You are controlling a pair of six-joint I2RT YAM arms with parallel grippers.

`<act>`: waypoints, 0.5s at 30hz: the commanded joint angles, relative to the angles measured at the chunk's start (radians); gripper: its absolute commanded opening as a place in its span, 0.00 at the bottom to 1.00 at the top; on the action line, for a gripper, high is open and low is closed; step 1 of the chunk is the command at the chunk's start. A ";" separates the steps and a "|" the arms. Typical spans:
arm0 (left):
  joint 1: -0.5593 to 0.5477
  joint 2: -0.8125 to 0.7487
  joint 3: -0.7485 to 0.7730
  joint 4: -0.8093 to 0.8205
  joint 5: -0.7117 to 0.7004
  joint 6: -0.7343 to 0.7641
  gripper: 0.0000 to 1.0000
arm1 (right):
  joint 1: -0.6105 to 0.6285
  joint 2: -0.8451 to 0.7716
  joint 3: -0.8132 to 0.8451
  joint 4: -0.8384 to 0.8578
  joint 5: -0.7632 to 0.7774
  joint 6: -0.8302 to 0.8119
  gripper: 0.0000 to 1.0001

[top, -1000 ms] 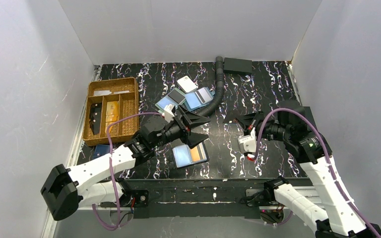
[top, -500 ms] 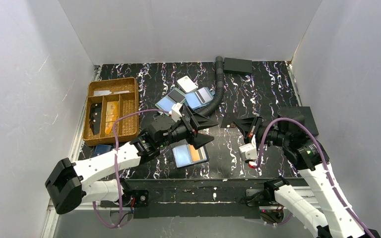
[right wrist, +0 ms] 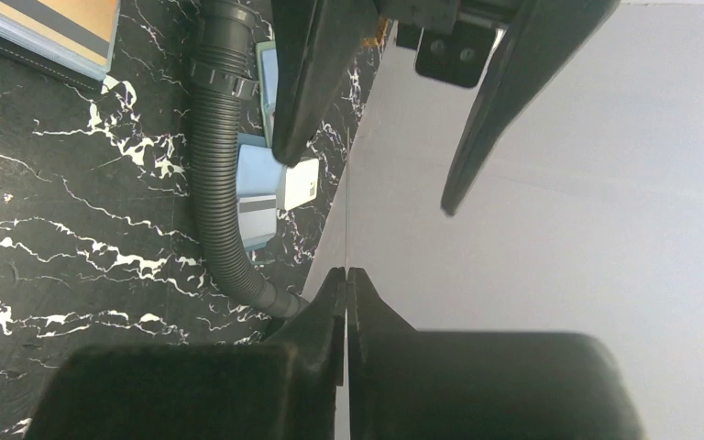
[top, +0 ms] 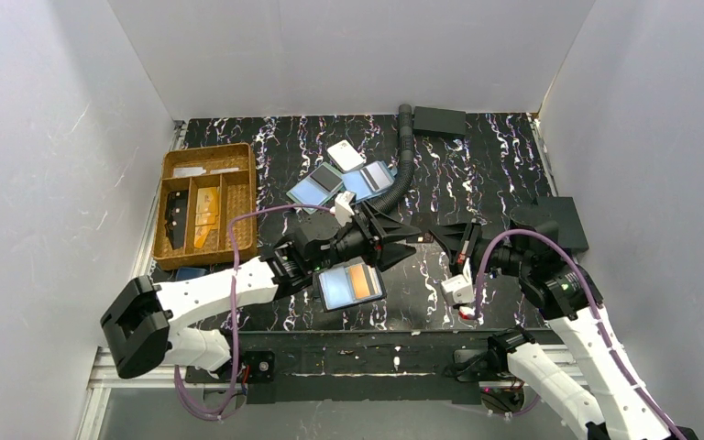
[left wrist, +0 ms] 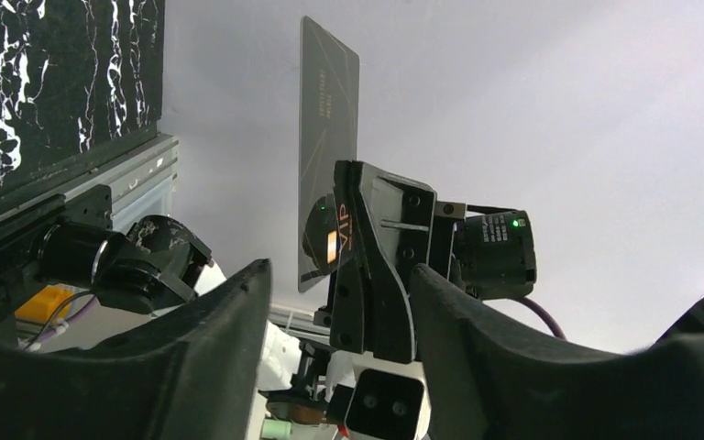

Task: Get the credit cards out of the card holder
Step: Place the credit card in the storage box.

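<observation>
The right gripper (right wrist: 346,275) has its two black fingers pressed together on the lower edge of a thin dark grey card (left wrist: 328,119), which stands upright and carries small "VIP" lettering near the grip. In the right wrist view the card shows only edge-on, as a fine line rising from the fingertips. The left gripper (left wrist: 339,275) faces it with its fingers spread wide. The card and the tip of the right gripper sit opposite the gap between them, and the left fingers do not touch the card. In the top view the two grippers meet just right of the middle of the frame.

The small flat black card holder (top: 377,280) lies open on the black marble-patterned table (top: 504,174), low in the middle of the frame, just below the left gripper. The pale light blue credit card (top: 335,288) and the orange-to-tan credit card (top: 360,281) lie side by side in it, blue to the left.

Above the grippers a black corrugated hose (top: 405,156) curves up towards a flat black box (top: 439,120) at the top edge of the table. Left of the hose lie a pair of blue-and-dark flat rectangles (top: 316,188) and a small white rounded tag (top: 345,154). A brown woven basket tray (top: 209,148) with compartments sits at the left of the frame
</observation>
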 commanded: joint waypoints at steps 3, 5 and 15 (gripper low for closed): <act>-0.021 0.073 0.054 0.081 -0.019 -0.055 0.40 | 0.003 -0.029 -0.021 0.045 -0.028 -0.039 0.01; -0.024 0.091 0.048 0.117 -0.018 -0.069 0.23 | 0.003 -0.036 -0.025 0.043 -0.029 -0.039 0.01; -0.023 0.075 -0.043 0.222 -0.083 0.022 0.00 | 0.003 -0.069 -0.044 -0.042 -0.051 -0.117 0.40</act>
